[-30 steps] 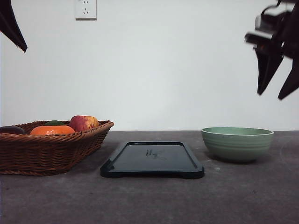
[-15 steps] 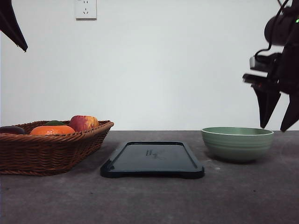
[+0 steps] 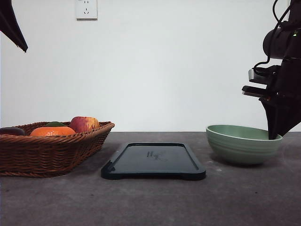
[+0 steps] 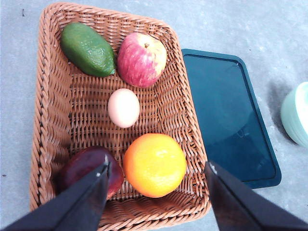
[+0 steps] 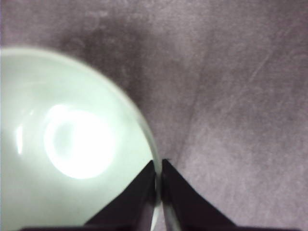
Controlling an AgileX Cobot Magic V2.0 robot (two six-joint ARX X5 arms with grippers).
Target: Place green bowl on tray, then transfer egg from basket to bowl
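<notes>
- One basket (image 4: pixel 48 125); one tray (image 3: pixel 153 161); one green bowl (image 3: pixel 237 146)
- One egg (image 4: pixel 123 108); one apple (image 4: pixel 141 59); one orange (image 4: pixel 154 165); one avocado (image 4: pixel 87 49); one dark purple fruit (image 4: pixel 84 166)

The basket (image 3: pixel 47 150) runs off the front view's left edge — the egg (image 4: pixel 123 108) hidden behind its rim.

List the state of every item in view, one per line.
green bowl: tilted, rim pinched by right gripper
tray: flat, bare
basket: holds egg and fruit
egg: loose in basket
left gripper: open above basket
</notes>
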